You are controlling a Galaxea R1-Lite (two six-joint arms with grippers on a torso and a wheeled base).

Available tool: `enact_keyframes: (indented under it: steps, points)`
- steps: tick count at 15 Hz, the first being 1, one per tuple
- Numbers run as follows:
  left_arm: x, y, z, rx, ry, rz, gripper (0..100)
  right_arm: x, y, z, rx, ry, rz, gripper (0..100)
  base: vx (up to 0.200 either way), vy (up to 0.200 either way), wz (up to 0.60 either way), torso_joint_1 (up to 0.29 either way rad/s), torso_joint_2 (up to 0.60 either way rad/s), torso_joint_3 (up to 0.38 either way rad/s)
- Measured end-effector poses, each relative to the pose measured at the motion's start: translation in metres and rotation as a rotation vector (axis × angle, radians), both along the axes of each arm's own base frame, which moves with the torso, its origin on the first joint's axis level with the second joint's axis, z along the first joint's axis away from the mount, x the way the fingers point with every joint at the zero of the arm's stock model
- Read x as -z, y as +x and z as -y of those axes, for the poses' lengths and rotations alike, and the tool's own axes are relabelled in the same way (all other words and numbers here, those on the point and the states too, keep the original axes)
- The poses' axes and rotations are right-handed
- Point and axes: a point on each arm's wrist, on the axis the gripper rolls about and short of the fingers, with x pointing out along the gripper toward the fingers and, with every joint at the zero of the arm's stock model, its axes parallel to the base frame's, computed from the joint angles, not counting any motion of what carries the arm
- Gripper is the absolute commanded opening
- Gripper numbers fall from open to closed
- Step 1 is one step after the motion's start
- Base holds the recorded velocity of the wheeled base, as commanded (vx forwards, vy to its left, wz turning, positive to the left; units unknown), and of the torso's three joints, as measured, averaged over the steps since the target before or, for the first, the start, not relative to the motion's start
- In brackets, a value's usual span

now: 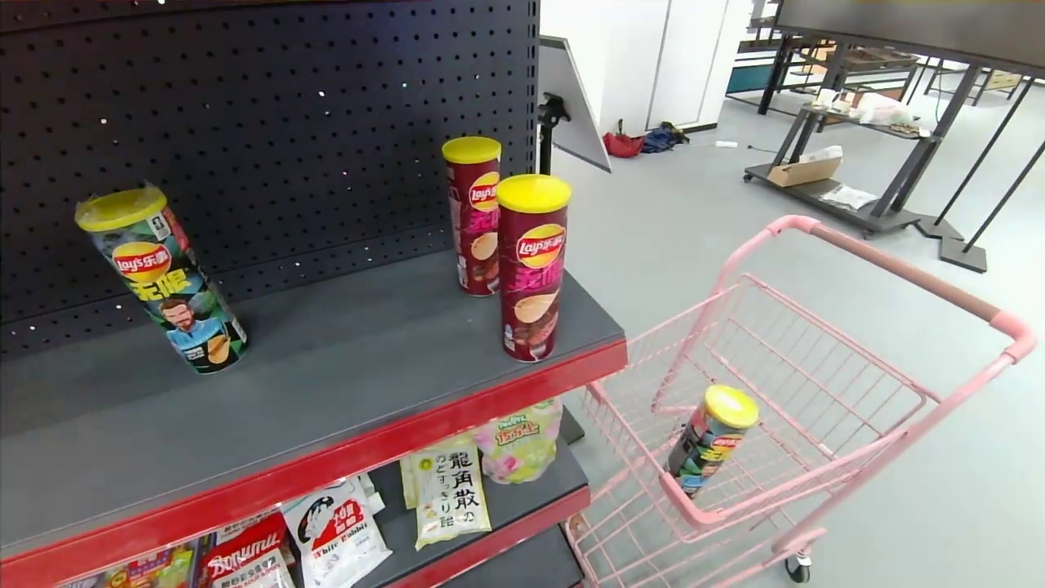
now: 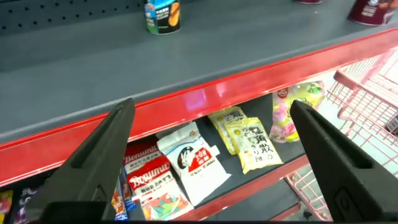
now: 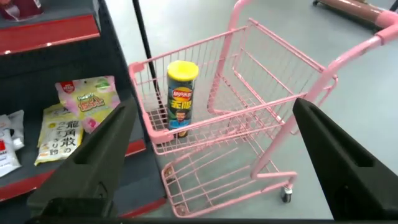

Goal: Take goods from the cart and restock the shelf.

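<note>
A pink wire cart (image 1: 816,343) (image 3: 273,106) stands to the right of the shelf. One chip can with a yellow lid (image 1: 712,439) (image 3: 181,94) stands in its near left corner. On the grey shelf board (image 1: 326,367) stand two dark red cans (image 1: 532,265) (image 1: 473,214) at the right end and a green-blue can (image 1: 163,282) (image 2: 163,15) at the left. My left gripper (image 2: 208,155) is open in front of the shelf's red edge (image 2: 186,102). My right gripper (image 3: 211,155) is open above and short of the cart, holding nothing.
Snack bags (image 1: 445,490) (image 2: 249,140) lie on the lower shelf. A black pegboard (image 1: 269,122) backs the shelf. Grey floor stretches to the right, with a black trolley (image 1: 841,180) and stands far back.
</note>
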Motion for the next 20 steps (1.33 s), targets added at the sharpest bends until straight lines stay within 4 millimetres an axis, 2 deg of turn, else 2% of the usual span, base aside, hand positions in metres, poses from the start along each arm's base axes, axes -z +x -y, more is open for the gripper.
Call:
enact_keyframes:
  steps: [3, 11, 20]
  points:
    - [-0.0001, 0.0000, 0.0000, 0.000, 0.000, 0.001, 100, 0.0000, 0.0000, 0.0001, 0.005, 0.001, 0.000, 100, 0.000, 0.000, 0.00, -0.067, 0.13, 0.091]
    - [0.0002, 0.0000, 0.0000, 0.000, 0.000, -0.001, 100, 0.0001, 0.0000, 0.0001, 0.004, 0.003, -0.001, 100, 0.000, 0.000, 0.00, -0.140, 0.37, 0.225]
    - [0.0001, 0.0000, 0.0000, 0.000, 0.000, 0.000, 100, 0.0000, 0.0000, 0.0001, 0.004, 0.002, 0.000, 100, 0.000, 0.000, 0.00, -0.175, 0.53, 0.353]
